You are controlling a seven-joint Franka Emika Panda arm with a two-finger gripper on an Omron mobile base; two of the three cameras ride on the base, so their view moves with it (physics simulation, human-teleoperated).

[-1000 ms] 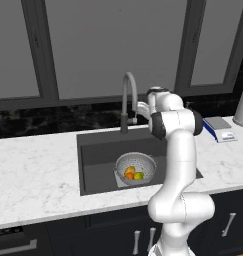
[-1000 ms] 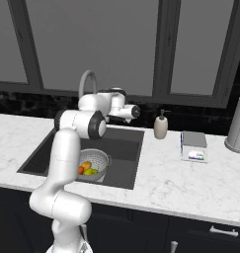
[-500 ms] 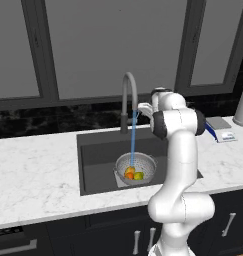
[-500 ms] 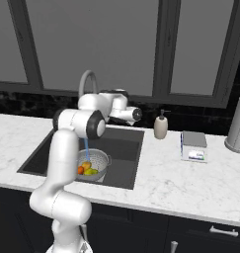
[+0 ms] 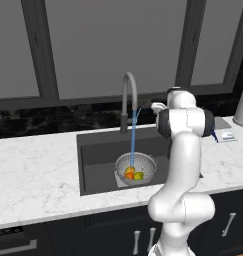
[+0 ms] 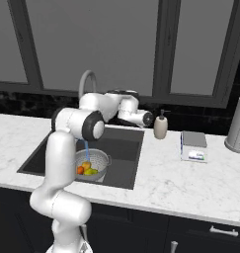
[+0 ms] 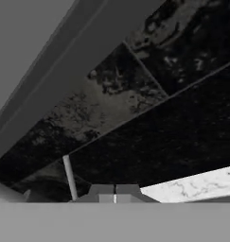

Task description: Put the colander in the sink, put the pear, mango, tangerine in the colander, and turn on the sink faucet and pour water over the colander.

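Round silver-grey perforated metal colander (image 5: 136,167) sits in the large dark grey rectangular sink (image 5: 100,155), near its front, with the yellow-green pear (image 5: 138,175), red-green oval mango (image 5: 130,170) and bright orange tangerine (image 5: 128,176) inside, touching each other. Tall slim grey gooseneck faucet (image 5: 128,97) arches over it; thin light-blue water stream (image 5: 133,137) falls straight into the colander. Two-finger gripper (image 7: 115,191) is by the faucet's thin side lever (image 7: 69,177), finger tips pressed together, gripping nothing. Task looks essentially done. Colander likely light, rigid, now wet and slippery; best grabbed at rim or a side handle. Fruit firm, round, rolls easily
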